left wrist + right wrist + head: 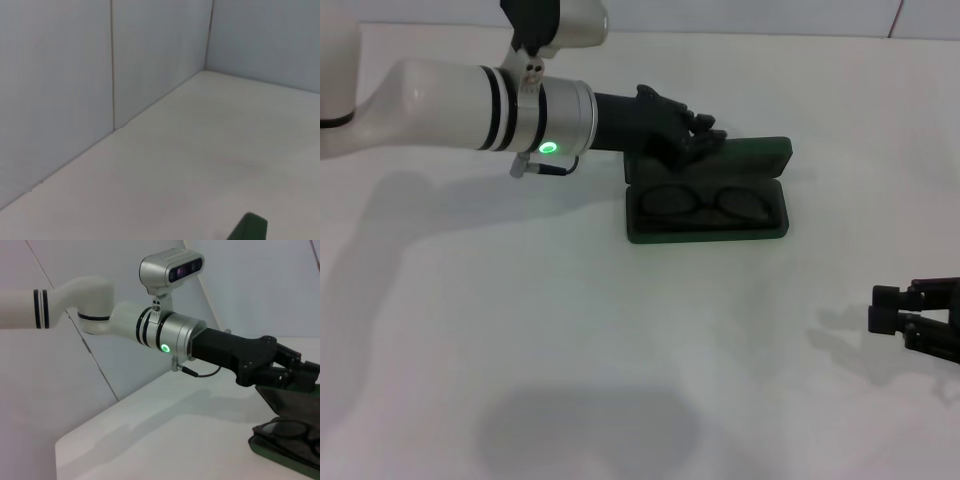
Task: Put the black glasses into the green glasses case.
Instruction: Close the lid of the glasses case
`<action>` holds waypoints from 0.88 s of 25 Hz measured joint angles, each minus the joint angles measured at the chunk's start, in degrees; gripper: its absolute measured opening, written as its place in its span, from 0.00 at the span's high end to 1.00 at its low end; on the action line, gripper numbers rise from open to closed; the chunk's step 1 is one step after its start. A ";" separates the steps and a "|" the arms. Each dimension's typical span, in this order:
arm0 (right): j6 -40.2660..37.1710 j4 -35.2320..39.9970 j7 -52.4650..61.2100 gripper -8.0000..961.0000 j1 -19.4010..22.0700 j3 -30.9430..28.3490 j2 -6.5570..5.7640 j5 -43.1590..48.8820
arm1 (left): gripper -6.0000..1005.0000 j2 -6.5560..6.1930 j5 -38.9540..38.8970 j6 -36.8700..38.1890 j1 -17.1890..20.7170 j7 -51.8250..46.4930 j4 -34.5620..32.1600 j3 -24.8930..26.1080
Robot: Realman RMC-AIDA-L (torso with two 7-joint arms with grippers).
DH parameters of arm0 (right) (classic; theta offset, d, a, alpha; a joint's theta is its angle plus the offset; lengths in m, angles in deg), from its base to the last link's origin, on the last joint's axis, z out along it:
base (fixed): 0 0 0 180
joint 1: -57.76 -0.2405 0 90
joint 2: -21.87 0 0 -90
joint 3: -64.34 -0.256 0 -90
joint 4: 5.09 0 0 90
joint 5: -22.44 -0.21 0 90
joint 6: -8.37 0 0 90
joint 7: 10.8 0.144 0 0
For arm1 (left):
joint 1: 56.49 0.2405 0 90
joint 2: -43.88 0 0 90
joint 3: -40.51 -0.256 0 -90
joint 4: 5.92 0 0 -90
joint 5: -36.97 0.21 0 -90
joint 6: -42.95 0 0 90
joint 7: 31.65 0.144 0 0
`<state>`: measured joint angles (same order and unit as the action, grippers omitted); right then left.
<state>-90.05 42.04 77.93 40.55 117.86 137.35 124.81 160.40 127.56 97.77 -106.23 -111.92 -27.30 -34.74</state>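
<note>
Left gripper partly hiding case lid

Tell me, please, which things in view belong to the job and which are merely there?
Job: black glasses, lying inside the open green glasses case; left gripper at its lid.
Merely there: right gripper, parked apart; white table.
</note>
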 joint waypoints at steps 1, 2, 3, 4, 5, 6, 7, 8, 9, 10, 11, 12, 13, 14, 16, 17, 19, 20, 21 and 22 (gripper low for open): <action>0.07 -0.17 -0.06 0.72 -0.01 -0.01 0.00 0.01 | 0.79 0.05 0.17 0.00 0.00 -0.17 -0.01 -0.02; 0.13 -0.30 -0.13 0.72 -0.01 -0.02 0.00 0.01 | 0.79 0.12 0.32 0.04 0.05 -0.41 -0.01 -0.03; 0.21 -0.39 -0.17 0.72 -0.01 -0.02 0.00 0.02 | 0.80 0.12 0.32 0.04 0.05 -0.41 -0.01 -0.03; 0.37 -0.43 -0.20 0.72 -0.01 -0.03 0.00 0.02 | 0.80 0.31 0.75 0.47 0.18 -0.80 -0.01 -0.08; 0.53 -0.46 -0.21 0.72 0.02 -0.04 0.00 0.02 | 0.80 0.36 0.87 0.58 0.19 -0.84 -0.01 -0.08; 0.54 -0.48 -0.21 0.72 0.08 -0.05 0.00 0.02 | 0.81 0.50 1.23 0.89 0.21 -0.92 0.00 -0.08; 0.55 -0.49 -0.22 0.72 0.14 -0.06 0.00 0.02 | 0.81 0.65 1.64 1.24 0.21 -1.01 0.00 -0.07; 0.55 -0.49 -0.22 0.72 0.14 -0.06 0.00 0.02 | 0.81 0.82 2.11 1.67 0.21 -1.11 0.00 -0.08; 0.59 -0.50 -0.23 0.72 0.22 -0.07 0.00 0.02 | 0.81 0.88 2.60 2.20 0.23 -1.26 0.02 -0.08; 0.61 -0.51 -0.26 0.72 0.23 -0.08 0.00 0.02 | 0.81 0.95 3.19 2.84 0.25 -1.49 0.02 -0.09; 0.63 -0.52 -0.30 0.72 0.22 -0.08 0.00 0.02 | 0.81 1.03 3.97 3.54 0.29 -1.76 0.03 -0.13; 0.66 -0.53 -0.39 0.72 0.20 -0.09 0.01 0.02 | 0.81 1.08 4.66 4.13 0.29 -2.04 0.03 -0.14; 0.69 -0.55 -0.51 0.72 0.16 -0.09 0.03 0.02 | 0.81 1.18 5.58 4.89 0.29 -2.41 0.04 -0.15; 0.69 -0.58 -0.58 0.72 0.13 -0.09 0.05 0.03 | 0.81 1.30 6.29 5.40 0.29 -2.63 0.05 -0.18; 0.70 -0.61 -0.67 0.72 0.10 -0.09 0.07 0.02 | 0.81 1.61 7.87 6.53 0.30 -2.86 0.04 -0.18; 0.70 -0.62 -0.67 0.72 0.09 -0.12 0.07 0.02 | 0.81 1.79 8.24 6.85 0.35 -2.82 -0.14 -0.18; 0.64 -0.64 -0.68 0.72 0.27 -0.32 0.05 0.02 | 0.81 2.26 8.77 7.83 0.98 -2.47 -1.80 -0.12; 0.58 -0.64 -0.68 0.72 0.40 -0.40 0.03 0.02 | 0.81 2.46 8.78 8.56 1.73 -2.47 -3.46 -0.04; 0.37 -0.67 -0.68 0.72 0.75 -0.56 -0.06 0.01 | 0.81 2.60 8.33 9.81 3.08 -2.55 -6.29 0.06; 0.35 -0.67 -0.68 0.72 0.77 -0.56 -0.07 0.01 | 0.81 2.63 7.69 10.97 4.49 -2.70 -8.59 0.17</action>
<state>-89.70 41.37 77.25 41.32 117.30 137.28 124.82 163.03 135.26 108.75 -101.74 -114.62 -35.89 -34.57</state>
